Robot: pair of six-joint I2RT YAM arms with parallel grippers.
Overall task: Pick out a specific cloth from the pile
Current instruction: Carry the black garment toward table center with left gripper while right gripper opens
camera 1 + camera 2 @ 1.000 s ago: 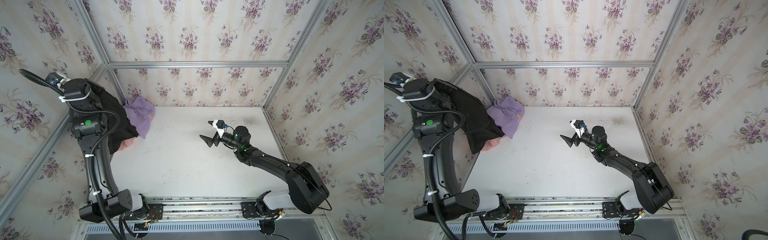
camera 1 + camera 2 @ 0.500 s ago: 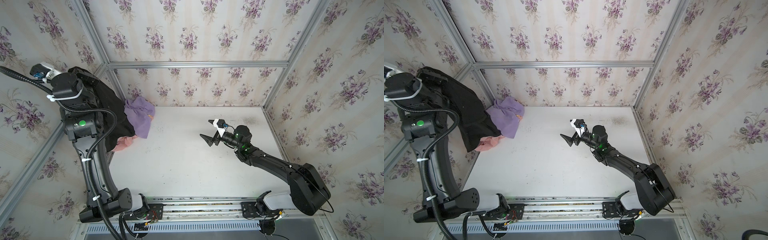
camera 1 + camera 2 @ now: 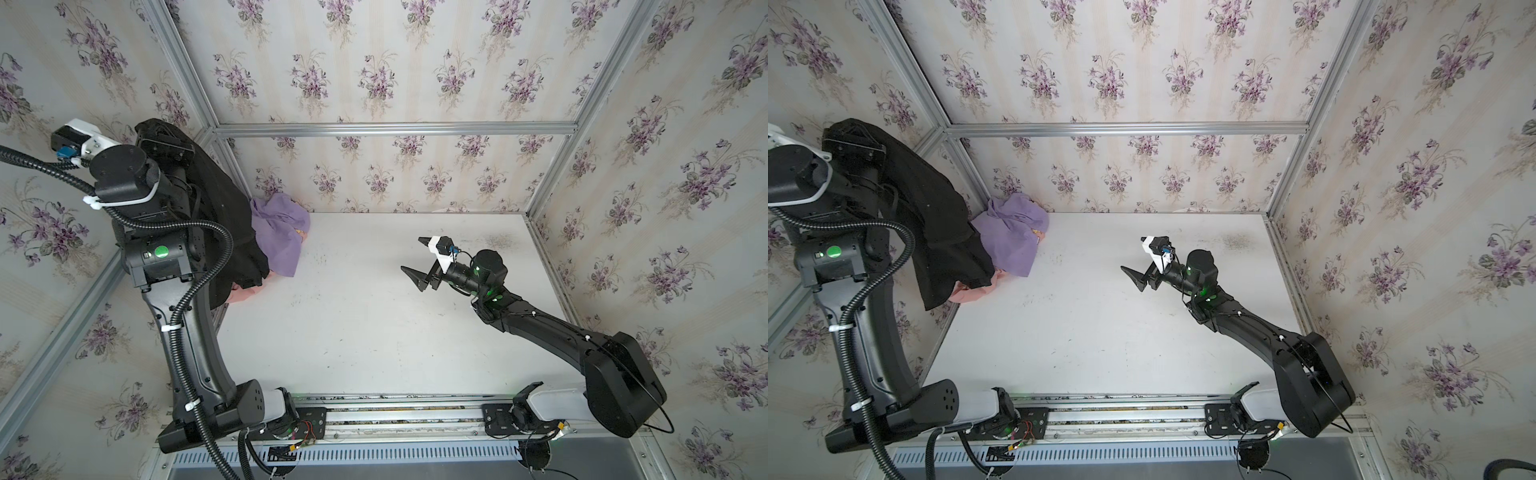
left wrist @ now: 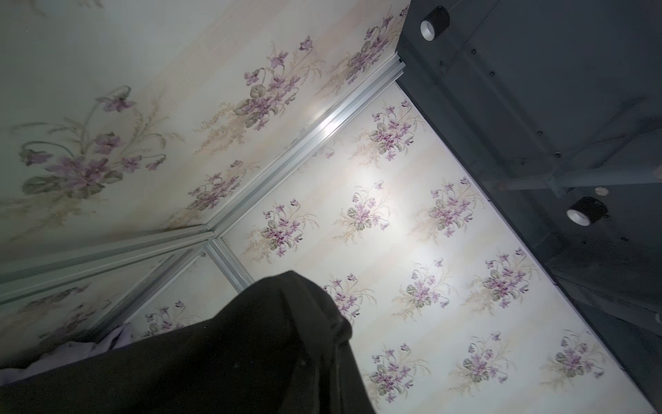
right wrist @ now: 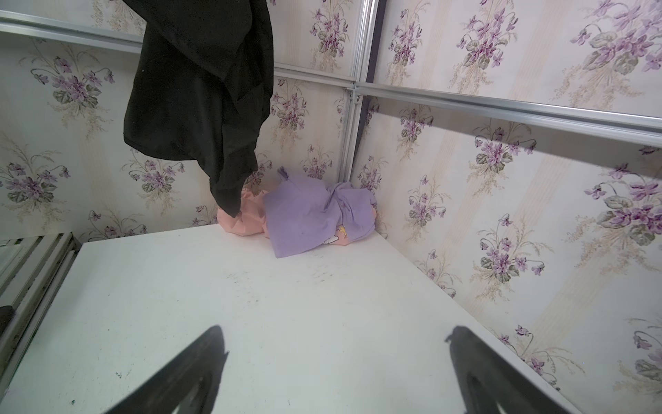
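The plain black soft fabric cloth [image 3: 224, 208] hung high in the air beside the left wall, close to the back left corner. It was draped from the left gripper [image 3: 162, 139], whose fingers were buried in the fabric. They were clenched, and by the way the garment hung from them they were grasping its top edge.

In the right wrist view its lowest tip [image 5: 227, 204] reached the salmon-pink crumpled cloth [image 5: 247, 218]. Whether it touched that cloth or only hung in front of it could not be told.

Below lay the rest of the pile [image 3: 1000, 257], with the lilac-purple soft cloth [image 3: 282, 237] spread over the pink one on the white tabletop [image 3: 353, 324], tight in the corner.

The right gripper [image 3: 415, 255] hovered over the middle of the table, well apart from the pile, with its fingers released and empty.

The step in hand looked like drawing the black garment free. Done well, that would mean a firm pinch and a rise until the tail cleared the pink cloth. Only then should it be carried sideways over bare table, so that nothing snagged and came along.

By count there were 3 cloths in view: 1 black, 1 lilac and 1 pink. There were 2 grippers and 1 table.
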